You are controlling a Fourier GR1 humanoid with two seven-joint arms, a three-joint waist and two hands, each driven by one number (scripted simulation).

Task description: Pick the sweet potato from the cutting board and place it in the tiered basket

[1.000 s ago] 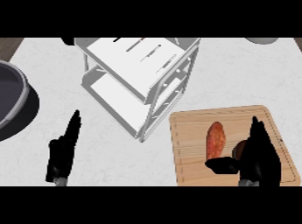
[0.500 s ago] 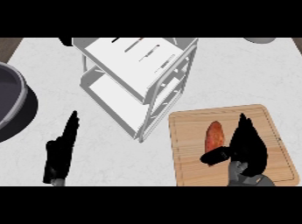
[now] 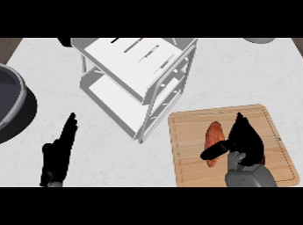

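The right robot hand (image 3: 246, 139), at the lower right of the frame, has slid in from the board's right side over the last second. It is now open, fingers straight and thumb spread across the lower half of the orange-brown oblong sweet potato (image 3: 213, 134), which has not moved from the left-middle of the pale wooden cutting board (image 3: 186, 173). By my reading the grasp is just short of closing, with the lift and the carry up-left to the white wire tiered basket (image 3: 137, 74) not yet begun; the left robot hand (image 3: 58, 154) rests open on the white marbled surface (image 3: 257, 74) at lower left, near a dark round pot (image 3: 1, 99).
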